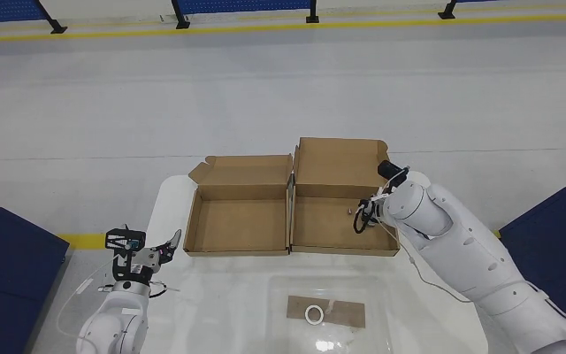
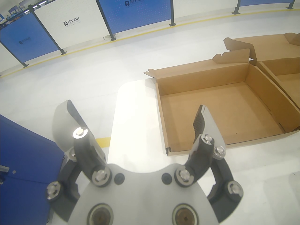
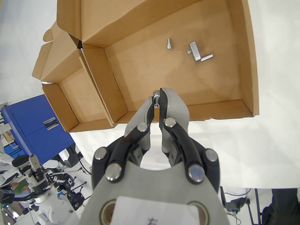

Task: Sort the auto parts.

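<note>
1. Currently, my right gripper (image 3: 157,95) hangs above the floor of the right box (image 3: 243,47), close to its near wall. Its fingers are pressed together on a small bolt (image 3: 155,93), pinched at their very tips.
2. Beyond those fingers, on the floor of the same box, I see a second bolt (image 3: 168,43) and an L-shaped metal bracket (image 3: 199,53). The two lie near each other but apart.
3. My left gripper (image 2: 136,118) sits at the left corner of the desk (image 2: 133,99). Its fingers are spread wide with nothing between them.
4. Ahead of the spread fingers stands the left box (image 2: 222,113), lid open, just beside the right box.
5. In the top view, a flat cardboard strip (image 1: 340,311) lies on the desk with a white ring (image 1: 314,313) on it. It is well apart from both sets of fingers.
</note>
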